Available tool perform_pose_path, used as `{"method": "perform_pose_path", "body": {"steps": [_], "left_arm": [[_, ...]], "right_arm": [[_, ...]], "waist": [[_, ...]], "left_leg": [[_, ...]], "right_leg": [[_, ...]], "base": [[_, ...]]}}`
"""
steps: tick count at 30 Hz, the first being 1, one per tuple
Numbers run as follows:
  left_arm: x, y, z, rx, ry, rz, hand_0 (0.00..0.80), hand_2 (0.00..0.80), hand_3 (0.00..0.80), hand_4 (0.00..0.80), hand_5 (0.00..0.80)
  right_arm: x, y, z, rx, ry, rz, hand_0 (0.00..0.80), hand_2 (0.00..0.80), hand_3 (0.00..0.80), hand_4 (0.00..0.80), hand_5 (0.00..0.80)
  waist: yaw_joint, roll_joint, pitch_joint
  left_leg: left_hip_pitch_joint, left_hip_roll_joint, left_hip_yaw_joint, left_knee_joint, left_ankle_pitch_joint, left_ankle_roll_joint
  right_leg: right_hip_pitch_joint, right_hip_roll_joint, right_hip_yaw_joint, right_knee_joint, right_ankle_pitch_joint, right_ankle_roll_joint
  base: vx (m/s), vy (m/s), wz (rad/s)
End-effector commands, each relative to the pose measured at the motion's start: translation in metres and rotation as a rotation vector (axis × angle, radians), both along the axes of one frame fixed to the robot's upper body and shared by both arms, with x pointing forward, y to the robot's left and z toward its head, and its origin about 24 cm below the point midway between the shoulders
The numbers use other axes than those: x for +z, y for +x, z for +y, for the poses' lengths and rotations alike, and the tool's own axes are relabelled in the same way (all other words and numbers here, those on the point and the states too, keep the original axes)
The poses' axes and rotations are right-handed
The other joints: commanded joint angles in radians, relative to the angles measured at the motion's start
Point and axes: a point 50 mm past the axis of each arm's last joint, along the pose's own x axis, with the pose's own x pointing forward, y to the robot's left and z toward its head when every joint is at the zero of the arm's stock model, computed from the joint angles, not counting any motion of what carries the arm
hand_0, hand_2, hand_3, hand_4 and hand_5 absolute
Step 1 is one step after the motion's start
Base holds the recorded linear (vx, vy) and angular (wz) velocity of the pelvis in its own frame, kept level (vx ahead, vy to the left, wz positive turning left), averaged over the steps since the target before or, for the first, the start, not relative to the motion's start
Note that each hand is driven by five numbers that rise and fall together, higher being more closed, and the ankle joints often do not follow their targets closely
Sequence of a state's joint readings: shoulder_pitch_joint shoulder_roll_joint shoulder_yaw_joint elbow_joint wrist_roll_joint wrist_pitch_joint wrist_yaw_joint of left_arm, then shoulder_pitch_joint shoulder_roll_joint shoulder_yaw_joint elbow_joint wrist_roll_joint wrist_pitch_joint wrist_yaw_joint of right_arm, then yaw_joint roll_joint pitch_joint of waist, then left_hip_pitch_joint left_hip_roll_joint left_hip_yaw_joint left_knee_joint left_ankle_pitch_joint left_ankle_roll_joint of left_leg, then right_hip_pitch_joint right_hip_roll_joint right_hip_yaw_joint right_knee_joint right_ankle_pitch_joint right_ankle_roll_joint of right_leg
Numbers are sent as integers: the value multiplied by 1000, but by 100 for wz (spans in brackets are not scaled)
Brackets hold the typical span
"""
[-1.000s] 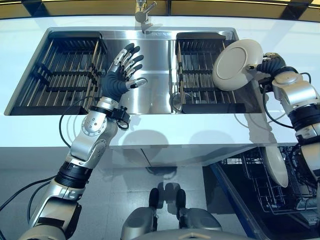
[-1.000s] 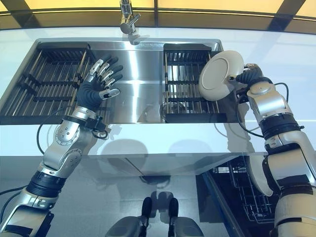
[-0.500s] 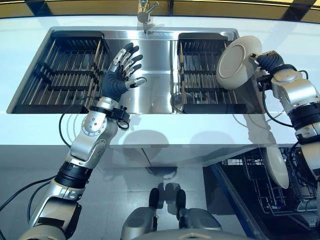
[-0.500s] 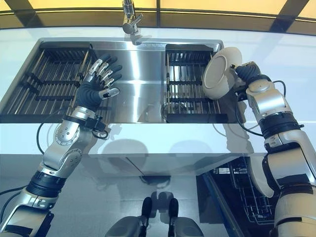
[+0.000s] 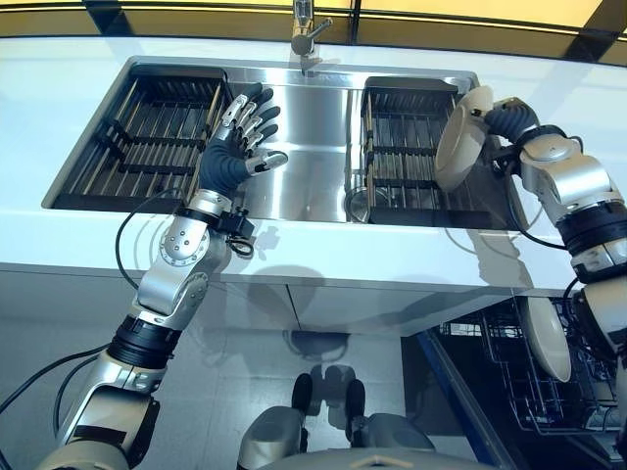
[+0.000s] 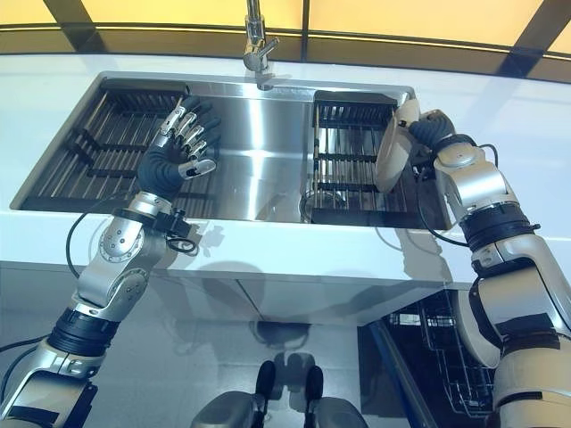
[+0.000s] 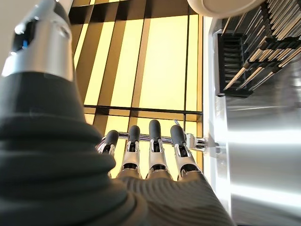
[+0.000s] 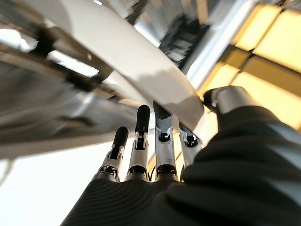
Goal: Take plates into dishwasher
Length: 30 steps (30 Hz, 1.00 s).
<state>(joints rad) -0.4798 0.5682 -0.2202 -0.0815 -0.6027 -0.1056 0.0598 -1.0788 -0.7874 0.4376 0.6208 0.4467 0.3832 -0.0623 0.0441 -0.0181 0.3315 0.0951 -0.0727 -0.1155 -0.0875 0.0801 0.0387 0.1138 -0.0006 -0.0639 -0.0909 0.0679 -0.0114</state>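
Note:
My right hand (image 5: 507,117) is shut on a white plate (image 5: 458,139), thumb on its rim and fingers behind it. The plate stands nearly on edge above the right end of the dark wire rack (image 5: 402,157) in the sink's right half. The right wrist view shows the plate (image 8: 117,52) pinched between thumb and fingers (image 8: 159,127). My left hand (image 5: 235,147) hovers open over the sink (image 5: 309,157), fingers spread, holding nothing; its fingers (image 7: 153,141) are straight. Another white plate (image 5: 547,338) stands in the open dishwasher's rack (image 5: 509,367) at lower right.
A second dark wire rack (image 5: 147,137) fills the sink's left half. The faucet (image 5: 306,34) rises behind the sink's middle. A white counter (image 5: 323,259) runs along the sink's front, with the dishwasher below its right end.
The right hand has turned the plate from facing me to nearly edge-on, still over the right rack. The camera has shifted. The left hand keeps its pose.

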Motion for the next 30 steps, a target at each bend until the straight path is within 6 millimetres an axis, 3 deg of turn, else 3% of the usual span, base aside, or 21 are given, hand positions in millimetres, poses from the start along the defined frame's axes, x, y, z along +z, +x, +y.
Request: {"method": "perform_pose_path", "body": {"steps": [1, 16, 24, 30], "left_arm": [[11, -2, -7, -40, -19, -88, 0, 0, 0, 0, 0], [5, 0, -10, -68, -34, -52, 0, 0, 0, 0, 0], [6, 1, -11, -78, -44, -57, 0, 0, 0, 0, 0], [8, 2, -11, -89, -47, -60, 0, 0, 0, 0, 0]], "right_arm": [[26, -1, 20, 118, -16, -149, 800, 800, 800, 800, 800], [37, -9, 34, 256, -1, -199, 800, 800, 800, 800, 800], [57, -14, 14, 200, -78, -223, 800, 800, 800, 800, 800], [68, -23, -11, 128, -99, -240, 800, 800, 800, 800, 800]], "waist": [[11, -30, -161], [-13, -33, -258], [-35, -38, -283], [-63, -42, -293]], "left_leg": [[11, -14, 9, 0, -103, -2], [60, -4, 48, 0, -127, -2], [75, 5, 81, 0, -137, -2], [84, 12, 111, 0, -145, 0]], "right_leg": [[17, 23, 17, 4, -56, 28], [57, 21, 33, 4, -70, 36], [62, 20, 49, 4, -65, 42], [61, 21, 69, 4, -57, 47]], "base": [[0, 0, 0], [-24, 23, -3], [-35, 17, -9], [-31, 6, -17]]}}
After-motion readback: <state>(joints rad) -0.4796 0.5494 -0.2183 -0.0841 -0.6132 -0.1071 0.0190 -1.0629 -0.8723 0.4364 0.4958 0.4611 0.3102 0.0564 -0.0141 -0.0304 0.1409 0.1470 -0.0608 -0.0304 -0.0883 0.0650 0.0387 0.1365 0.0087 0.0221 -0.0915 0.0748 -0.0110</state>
